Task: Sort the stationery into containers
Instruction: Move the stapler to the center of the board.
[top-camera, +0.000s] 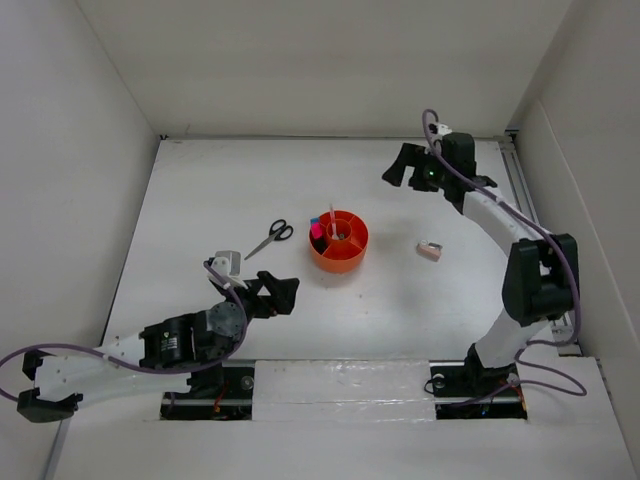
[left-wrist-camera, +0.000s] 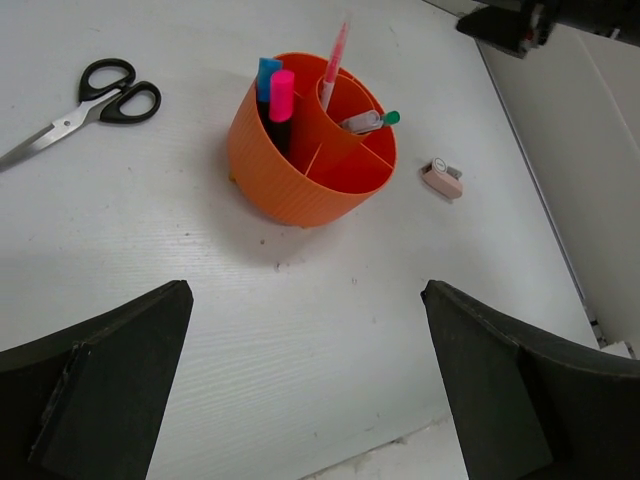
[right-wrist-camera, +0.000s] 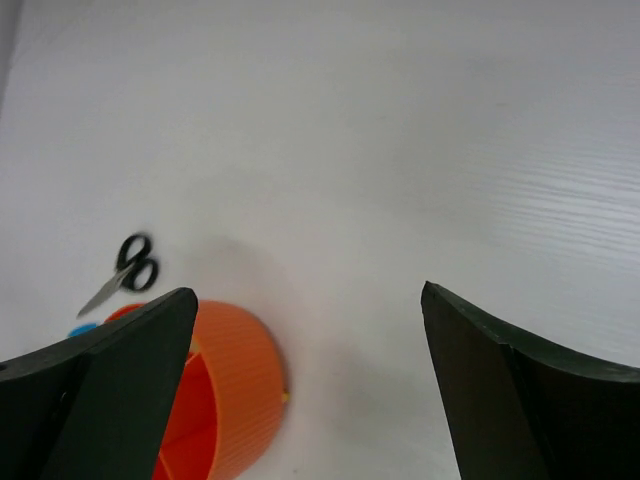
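Fingers (left-wrist-camera: 110, 390), left gripper (top-camera: 281, 293): wide apart, nothing between them, aimed across the table (top-camera: 200, 190) from near its front edge. Fingers (right-wrist-camera: 520, 400), right gripper (top-camera: 402, 166): likewise spread and empty, raised beyond the far right of the organizer. Black-handled scissors (top-camera: 270, 238): flat on the table, just left of the orange desk organizer (top-camera: 338, 262) and not touching it. Their long axis is diagonal, handles toward the organizer, blade tips toward the near left. They lie ahead of the left gripper and well to the left of its line, with bare table between, and the left arm is much the nearer. Pinkish sharpener (top-camera: 430, 249): on the table right of the organizer, on the right arm's side, closer to the front than the right gripper and outside that wrist's view. Already housed: blue-capped highlighter (left-wrist-camera: 267, 72) and pink-capped highlighter (left-wrist-camera: 282, 88), upright in one outer compartment; pink pen (left-wrist-camera: 335, 50), upright at the central cup; green-tipped pen (left-wrist-camera: 368, 120), leaning beside it, exact compartment unclear. Judged: two items left out, and for the scissors the fingers probably need turning to close across the blades. Obstructions: none seen, though the organizer wall stands close by the handles.
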